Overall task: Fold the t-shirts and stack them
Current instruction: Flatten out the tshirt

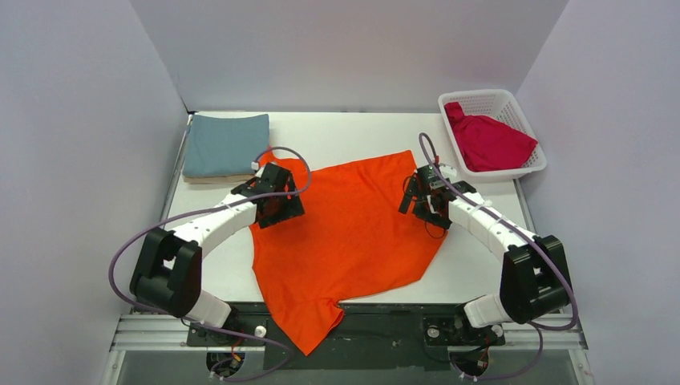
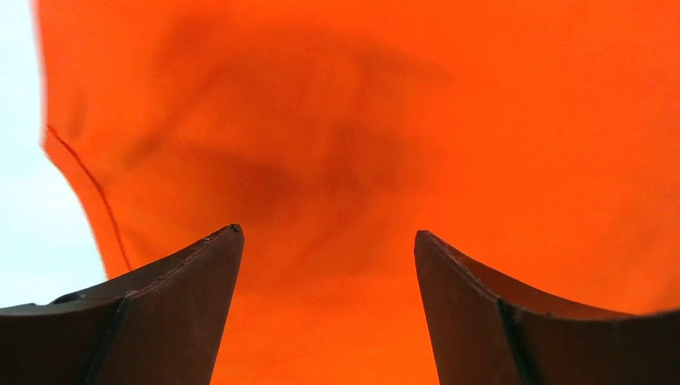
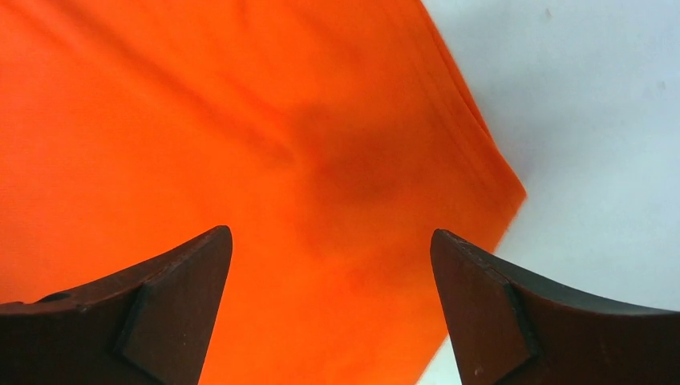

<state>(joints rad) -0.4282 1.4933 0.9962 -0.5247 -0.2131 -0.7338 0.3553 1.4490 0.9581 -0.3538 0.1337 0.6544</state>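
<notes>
White tabletop [image 1: 361,136] between pale walls is carrying the orange shirt [image 1: 353,233], which is lying spread across the middle, one corner hanging over the near edge. At far left the teal shirt [image 1: 226,143] is sitting folded on a beige shirt [image 1: 210,180]; at far right the red shirt [image 1: 489,143] is lying crumpled in the basket [image 1: 533,170]. Both arms are reaching forward and bending inward, the left gripper [image 1: 279,200] hanging over the orange shirt's left edge and the right gripper [image 1: 422,200] over its right part. From the left wrist, the left gripper [image 2: 329,237] is holding its jaws wide apart, grasping nothing, just above the orange shirt [image 2: 361,120]. From the right wrist, the right gripper [image 3: 331,233] is likewise gaping empty above the orange shirt's [image 3: 200,120] corner, with the tabletop [image 3: 601,120] showing at right.
</notes>
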